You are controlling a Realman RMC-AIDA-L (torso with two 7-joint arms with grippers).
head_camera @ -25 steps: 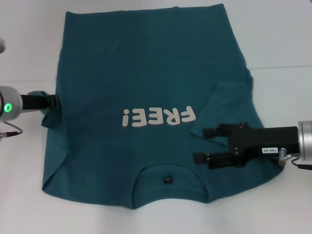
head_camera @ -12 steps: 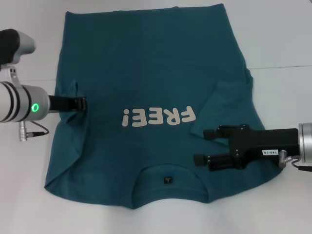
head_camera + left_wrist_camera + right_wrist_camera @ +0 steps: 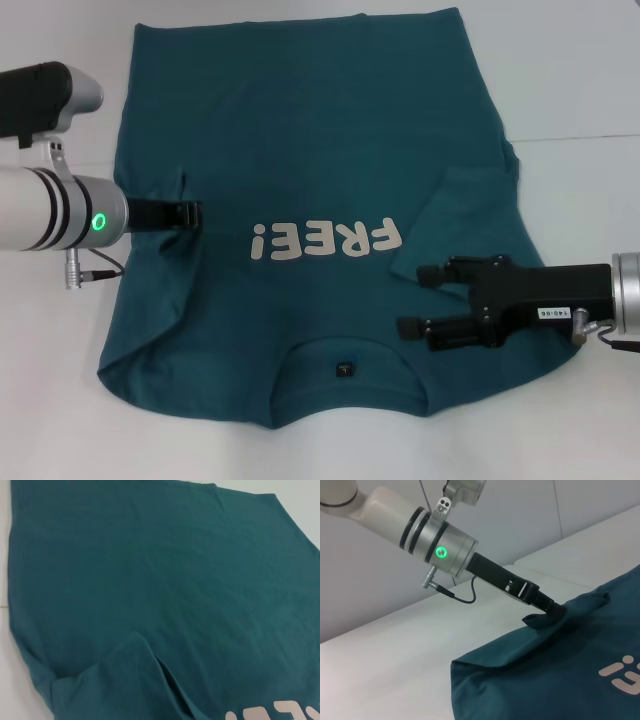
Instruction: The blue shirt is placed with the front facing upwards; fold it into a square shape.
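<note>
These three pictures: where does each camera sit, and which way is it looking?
Head view: from the robot's head, looking down on the shirt and table; both arms show, left gripper pinching a sleeve, right gripper open.
Left wrist view: on the left arm, facing the shirt; no robot parts show.
Right wrist view: on the right arm, facing across to the left gripper.
Shared: the shirt and its white lettering.
</note>
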